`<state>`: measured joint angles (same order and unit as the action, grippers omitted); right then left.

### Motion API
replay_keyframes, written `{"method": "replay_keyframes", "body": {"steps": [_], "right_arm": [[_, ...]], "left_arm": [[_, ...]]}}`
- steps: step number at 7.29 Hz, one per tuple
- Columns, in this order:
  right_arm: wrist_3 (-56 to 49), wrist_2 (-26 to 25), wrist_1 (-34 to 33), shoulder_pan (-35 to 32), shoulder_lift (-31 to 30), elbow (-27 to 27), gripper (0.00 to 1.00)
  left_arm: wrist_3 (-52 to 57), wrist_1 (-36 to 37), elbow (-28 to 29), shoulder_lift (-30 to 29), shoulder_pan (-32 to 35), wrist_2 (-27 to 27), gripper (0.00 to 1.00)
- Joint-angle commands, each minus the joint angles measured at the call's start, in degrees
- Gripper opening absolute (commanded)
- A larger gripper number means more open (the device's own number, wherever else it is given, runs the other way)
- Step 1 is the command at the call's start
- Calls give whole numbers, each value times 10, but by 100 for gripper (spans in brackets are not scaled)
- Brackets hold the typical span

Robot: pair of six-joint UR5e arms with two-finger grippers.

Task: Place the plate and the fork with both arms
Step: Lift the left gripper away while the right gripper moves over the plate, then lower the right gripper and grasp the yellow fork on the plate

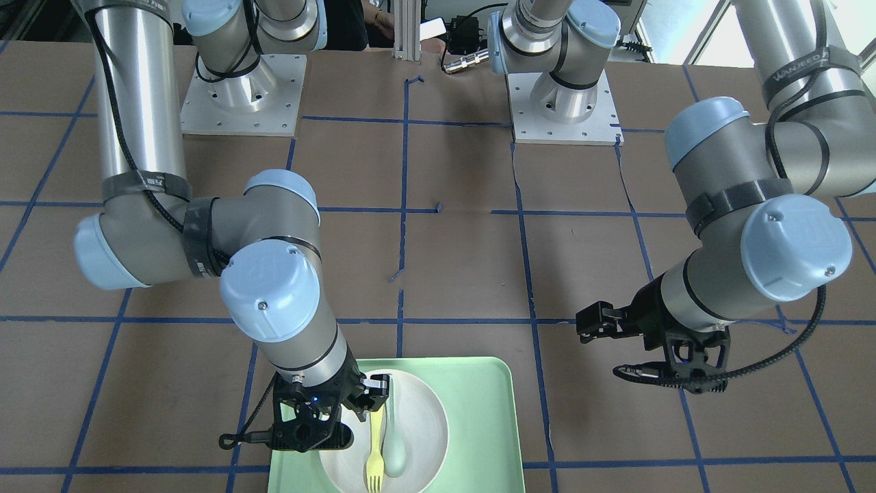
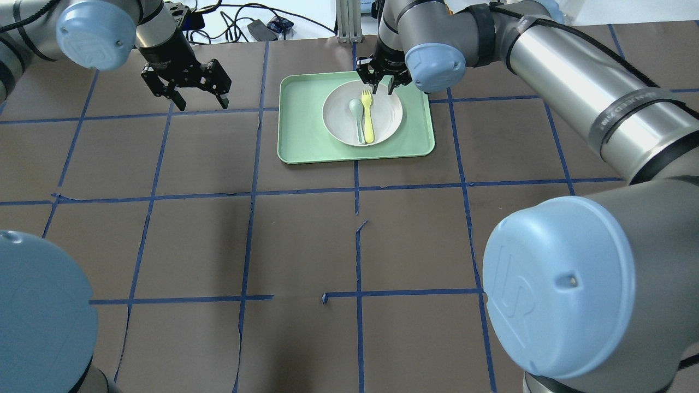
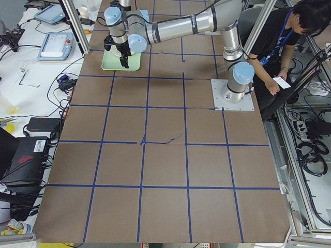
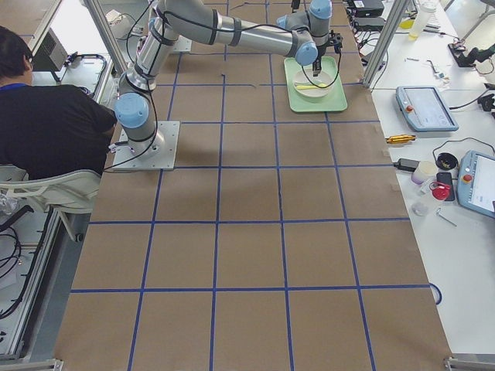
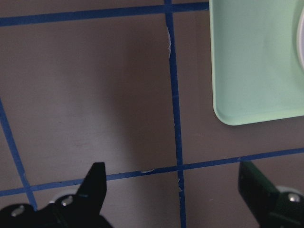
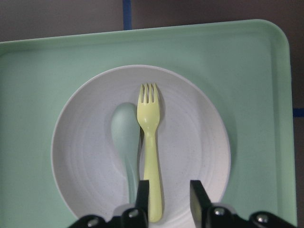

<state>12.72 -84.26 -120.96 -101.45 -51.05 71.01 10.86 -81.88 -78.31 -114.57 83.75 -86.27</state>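
The off-white plate (image 2: 389, 112) sits in the light-green tray (image 2: 300, 120). The pale-yellow fork (image 2: 368, 117) lies flat in the plate, next to a grey-green spoon (image 2: 357, 115). My right gripper (image 2: 384, 87) hovers over the plate's far rim. In the right wrist view it (image 6: 168, 190) is open, its jaws straddling the handle end of the fork (image 6: 149, 142); one finger is close beside the handle. My left gripper (image 2: 185, 90) is open and empty over bare table to the left of the tray. The left wrist view shows it (image 5: 172, 173) near the tray's corner (image 5: 251, 61).
The table is brown with a grid of blue tape lines. The tray stands at the far side, near the table's edge (image 1: 479, 411). An operator (image 3: 289, 36) sits beside the robot's base. Devices and cables lie on a side bench (image 4: 433, 116).
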Motion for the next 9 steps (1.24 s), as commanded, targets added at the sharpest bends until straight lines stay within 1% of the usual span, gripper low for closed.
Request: {"method": "replay_keyframes", "body": {"steps": [1,2,5,9], "right_arm": [[4,15,-33,-6,44,-7,41],[4,16,-35,-6,58,-6,42],[3,16,-35,-6,68,-3,44],[1,16,-34,-6,78,-3,46]], "left_arm": [[1,0,-22,21,-4,-6,100],[1,-1,-27,26,-14,-4,100],[2,4,-53,38,-24,-2,100],[1,5,-56,42,-24,-2,100]]}}
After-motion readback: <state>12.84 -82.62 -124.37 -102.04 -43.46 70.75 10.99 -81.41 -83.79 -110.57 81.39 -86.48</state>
